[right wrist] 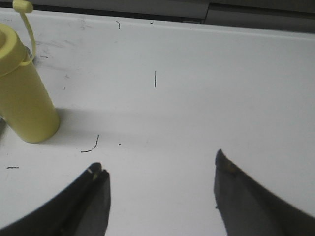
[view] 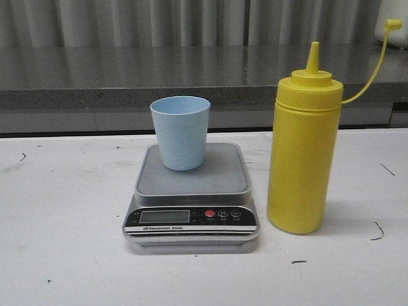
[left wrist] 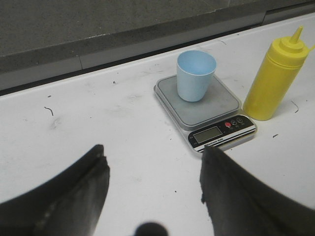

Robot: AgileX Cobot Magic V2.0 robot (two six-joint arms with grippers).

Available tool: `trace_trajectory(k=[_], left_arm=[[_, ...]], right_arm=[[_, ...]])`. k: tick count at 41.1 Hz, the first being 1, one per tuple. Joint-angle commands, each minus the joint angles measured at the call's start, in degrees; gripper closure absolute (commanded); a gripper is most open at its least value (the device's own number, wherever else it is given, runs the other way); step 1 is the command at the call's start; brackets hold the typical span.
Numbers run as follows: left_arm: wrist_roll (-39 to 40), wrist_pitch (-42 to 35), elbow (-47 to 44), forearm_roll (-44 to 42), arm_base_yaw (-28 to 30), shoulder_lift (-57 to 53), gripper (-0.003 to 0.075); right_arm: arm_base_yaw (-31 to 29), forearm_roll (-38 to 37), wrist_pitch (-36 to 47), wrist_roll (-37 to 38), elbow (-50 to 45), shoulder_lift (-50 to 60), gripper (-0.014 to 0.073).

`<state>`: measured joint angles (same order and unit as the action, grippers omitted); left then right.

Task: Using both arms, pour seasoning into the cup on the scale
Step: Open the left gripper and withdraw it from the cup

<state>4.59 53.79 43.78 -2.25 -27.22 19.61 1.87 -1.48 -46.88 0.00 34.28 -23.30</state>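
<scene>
A light blue cup [view: 180, 132] stands upright on the grey platform of the scale [view: 191, 191] at the table's middle. Right of the scale stands the yellow seasoning bottle [view: 302, 150], nozzle up, its small cap [view: 393, 25] hanging off to the right on a thin tether. Neither gripper shows in the front view. In the left wrist view my left gripper [left wrist: 152, 153] is open and holds nothing, with the scale [left wrist: 204, 105], cup [left wrist: 196, 74] and bottle [left wrist: 273, 81] some way beyond it. My right gripper [right wrist: 158, 162] is open over bare table, the bottle [right wrist: 22, 93] off to one side.
The white table [view: 64, 242] carries a few small dark marks. A grey ledge [view: 127, 80] and a corrugated wall run along its far edge.
</scene>
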Motion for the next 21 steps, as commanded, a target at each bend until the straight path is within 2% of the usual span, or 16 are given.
trace_trajectory(k=[1, 9, 16, 21], left_arm=[[0.67, -4.19, 1.36, -0.04, -0.29, 0.56, 0.0311], [0.67, -4.19, 1.36, -0.04, -0.29, 0.56, 0.0311], [0.67, -4.19, 1.36, -0.04, -0.29, 0.56, 0.0311], [0.67, -4.19, 1.36, -0.04, -0.29, 0.56, 0.0311]], right_arm=[[-0.18, -0.43, 5.94, -0.41, 1.39, -0.90, 0.0115], [0.14, 4.35, 5.86, -0.36, 1.39, -0.90, 0.0115], [3.97, 7.60, 3.04, -4.52, 1.45, -3.54, 0.0106], [8.20, 7.85, 2.79, -5.38, 1.45, -6.12, 0.0030]])
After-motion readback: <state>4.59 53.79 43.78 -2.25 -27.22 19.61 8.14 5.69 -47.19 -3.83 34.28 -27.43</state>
